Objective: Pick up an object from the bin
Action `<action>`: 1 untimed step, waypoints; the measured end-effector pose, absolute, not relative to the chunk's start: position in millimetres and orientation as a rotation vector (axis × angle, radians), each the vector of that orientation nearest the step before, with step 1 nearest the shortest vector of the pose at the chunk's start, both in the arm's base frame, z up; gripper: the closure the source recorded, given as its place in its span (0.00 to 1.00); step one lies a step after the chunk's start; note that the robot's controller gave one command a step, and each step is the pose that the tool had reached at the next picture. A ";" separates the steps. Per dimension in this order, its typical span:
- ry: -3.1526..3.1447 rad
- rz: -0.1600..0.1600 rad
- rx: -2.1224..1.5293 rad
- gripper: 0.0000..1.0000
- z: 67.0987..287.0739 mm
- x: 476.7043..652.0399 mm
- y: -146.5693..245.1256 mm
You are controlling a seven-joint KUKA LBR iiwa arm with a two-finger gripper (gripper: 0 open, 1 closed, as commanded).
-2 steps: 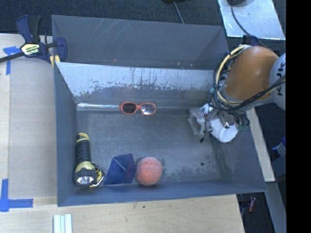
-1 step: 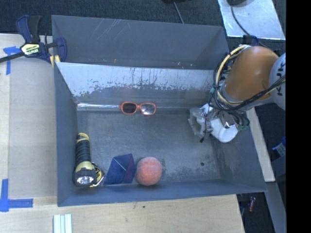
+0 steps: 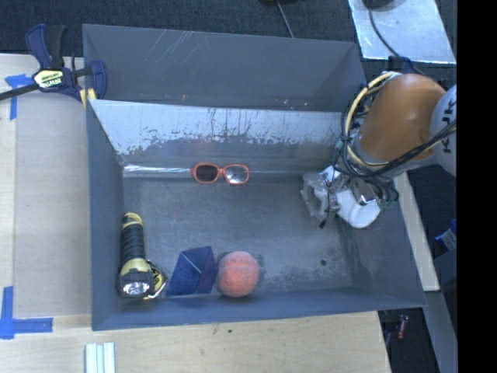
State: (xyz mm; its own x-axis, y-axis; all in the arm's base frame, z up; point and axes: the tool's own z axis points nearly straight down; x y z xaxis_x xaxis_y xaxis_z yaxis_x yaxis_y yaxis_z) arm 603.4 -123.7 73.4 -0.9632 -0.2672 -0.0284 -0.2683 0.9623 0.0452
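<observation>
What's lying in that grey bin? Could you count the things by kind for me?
sunglasses: 1
flashlight: 1
blue block: 1
orange ball: 1
Total: 4

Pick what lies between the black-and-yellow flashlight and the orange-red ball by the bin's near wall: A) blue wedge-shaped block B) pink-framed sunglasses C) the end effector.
A: the blue wedge-shaped block sits between the black-and-yellow flashlight and the orange-red ball; the pink-framed sunglasses lie by the far wall, the end effector at the right.
</observation>
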 end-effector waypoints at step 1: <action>3.090 0.076 -0.421 1.00 73.5 603.4 -123.8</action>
State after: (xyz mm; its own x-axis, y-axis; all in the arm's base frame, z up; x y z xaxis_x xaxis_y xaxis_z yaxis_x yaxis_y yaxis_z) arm 603.4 -123.8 73.5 -0.9633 -0.2671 -0.0285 -0.2681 0.9623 0.0452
